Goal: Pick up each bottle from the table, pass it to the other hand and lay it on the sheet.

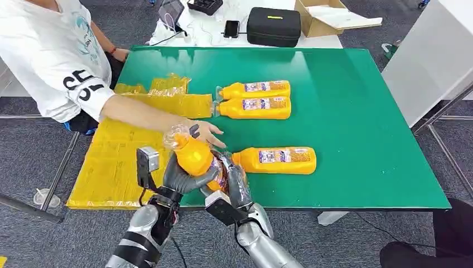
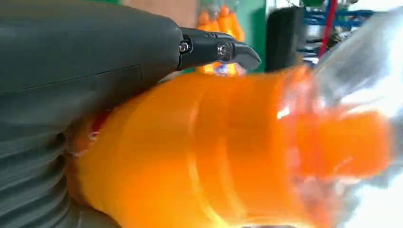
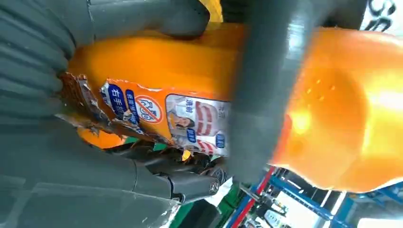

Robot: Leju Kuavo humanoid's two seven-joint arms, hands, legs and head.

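A green table stands on grey carpet, with a white table behind it that carries a black case and a cardboard box. The yellow sheet covers the left part of the green table and reaches its near edge and left edge. A person in a white shirt sits at the left side, and the person's hand stretches over the sheet, just beyond the robot's hands.

At the near edge, the held bottle is above the border between the sheet and the green surface, tilted, its clear cap pointing to the far left. The left hand grips it from below, around the orange body — the right hand wraps the labelled lower part, so both hands hold it together.

Just to the right a third bottle lies on its side, near the right hand. Farther back, two bottles lie side by side, touching. The right half of the table is bare green up to its edges.
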